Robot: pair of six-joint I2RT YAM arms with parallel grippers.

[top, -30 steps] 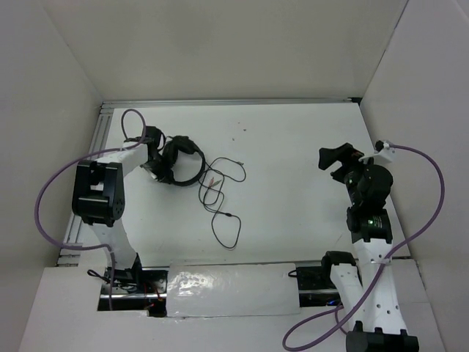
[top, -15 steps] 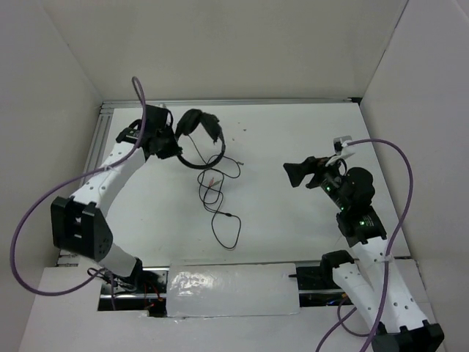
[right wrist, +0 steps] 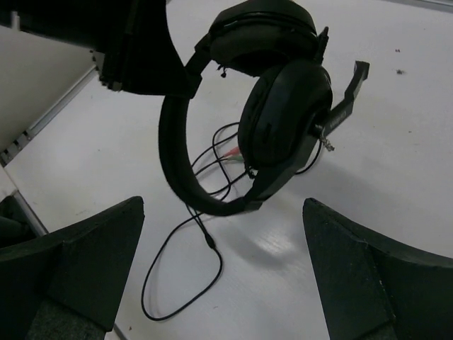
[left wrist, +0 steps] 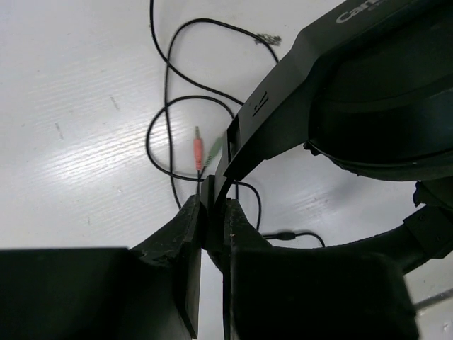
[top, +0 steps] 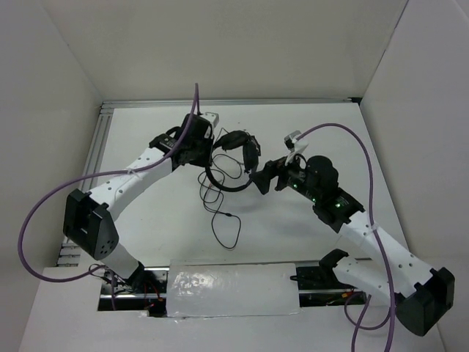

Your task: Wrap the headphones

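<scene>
The black headphones (top: 236, 155) hang in the air above the middle of the table, held by my left gripper (top: 211, 150). In the left wrist view the left gripper (left wrist: 214, 212) is shut on the thin arm of the headband, with an earcup (left wrist: 386, 106) at the upper right. The thin black cord (top: 222, 213) trails down in loops on the table, its red and green plugs (left wrist: 199, 152) lying there. My right gripper (top: 261, 176) is open and empty just right of the headband. In the right wrist view the headphones (right wrist: 283, 120) hang ahead of the wide-open right gripper (right wrist: 223, 212).
White walls close in the table on the left, back and right. A metal rail (top: 102, 139) runs along the left edge. A white foil-covered panel (top: 231, 290) lies at the near edge between the arm bases. Purple robot cables (top: 44, 198) arc beside both arms.
My left gripper has lifted the headphones and carried them right, from the far left to the table's middle. My right arm has reached left toward them, its gripper open.
</scene>
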